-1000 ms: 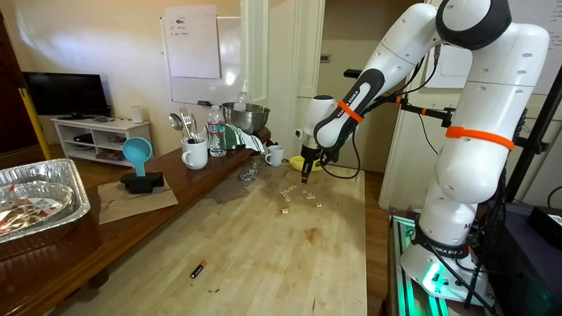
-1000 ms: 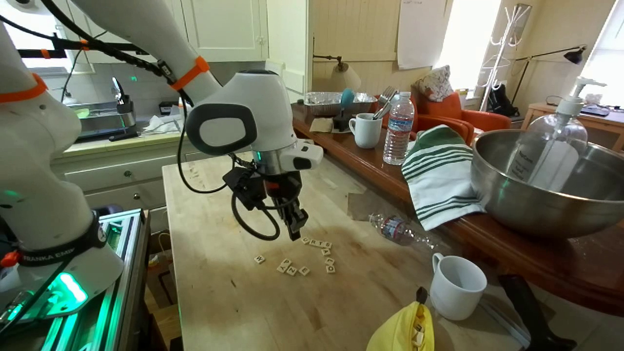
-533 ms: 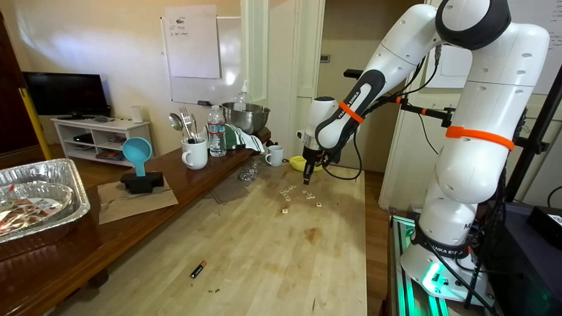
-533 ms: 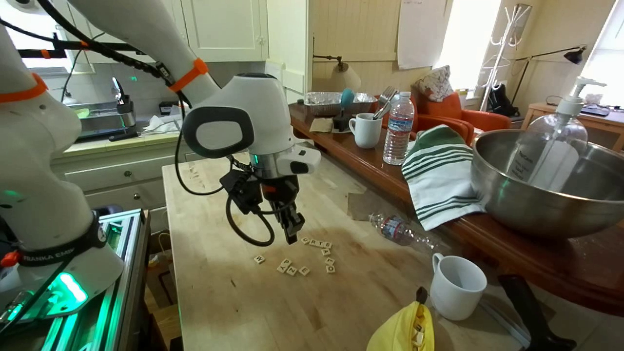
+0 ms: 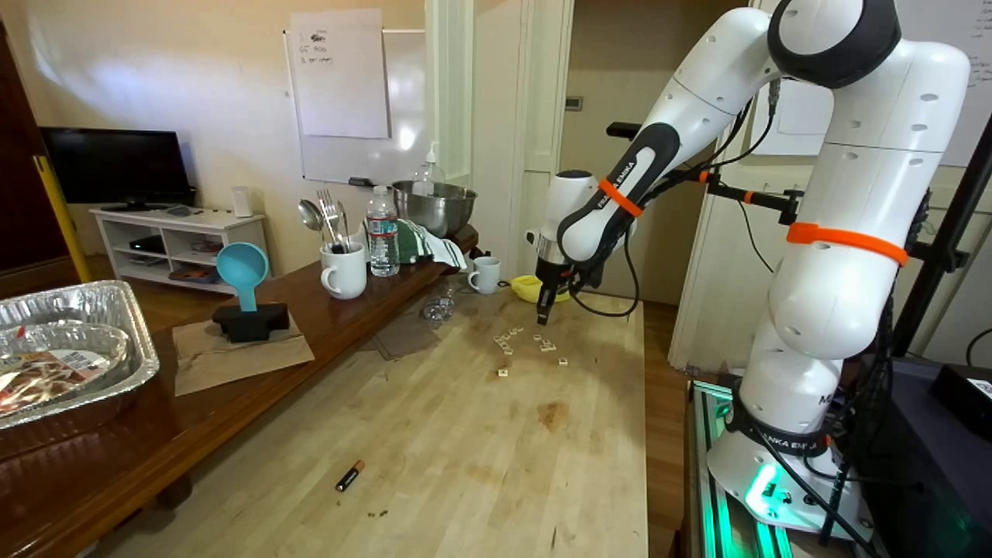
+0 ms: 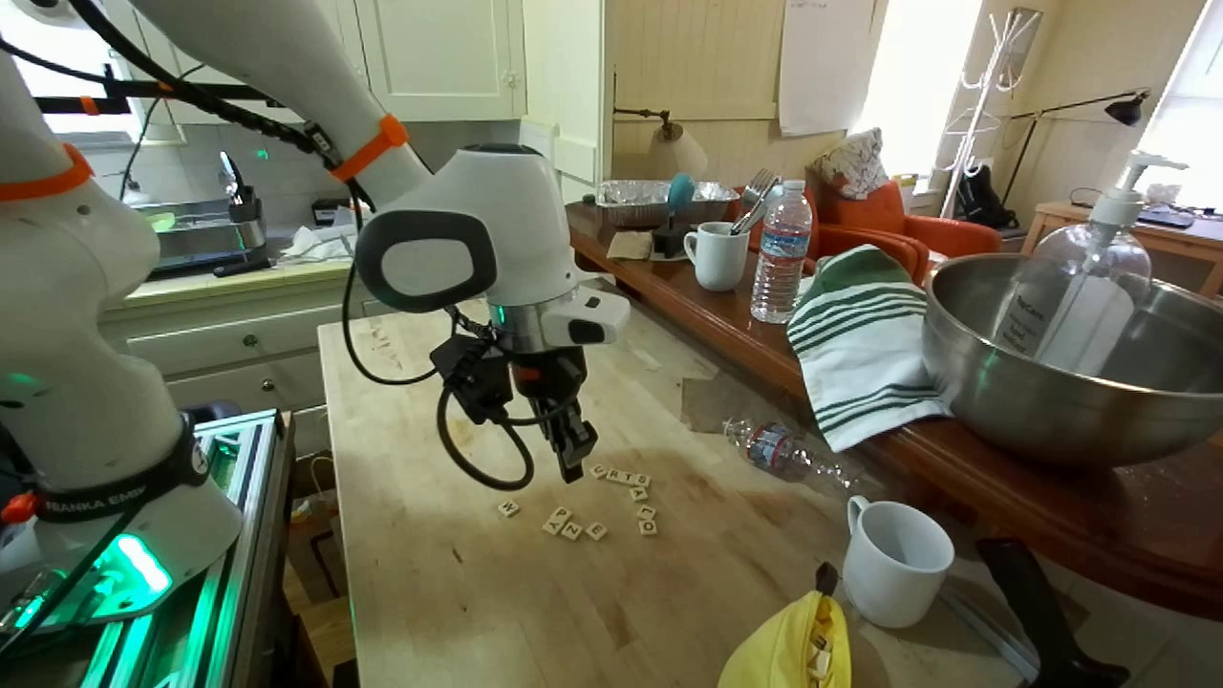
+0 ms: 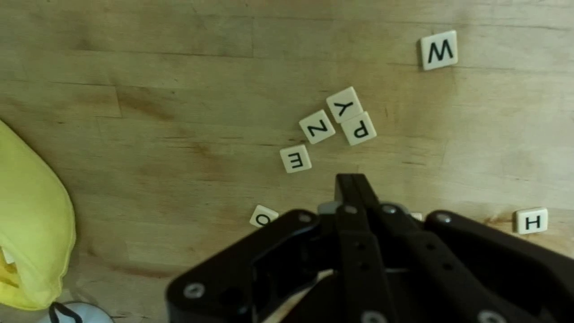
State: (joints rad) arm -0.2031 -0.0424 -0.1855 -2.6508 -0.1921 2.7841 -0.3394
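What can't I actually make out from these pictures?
Hidden, wrist view: the letter on the sliver of tile, covered by the fingers.
Cut off, wrist view: the yellow pouch, by the left edge.
Too small, in an exterior view: the letter on the tile nearest that camera.

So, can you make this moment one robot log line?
fingers: shut, holding nothing | over: table | near: letter tiles | farther: yellow pouch

Seeing cream letter tiles (image 5: 548,347), flat, face-up, scattered, including touching Y-P pair (image 7: 355,122); toward far edge of desk (image 5: 465,434) in an exterior view.
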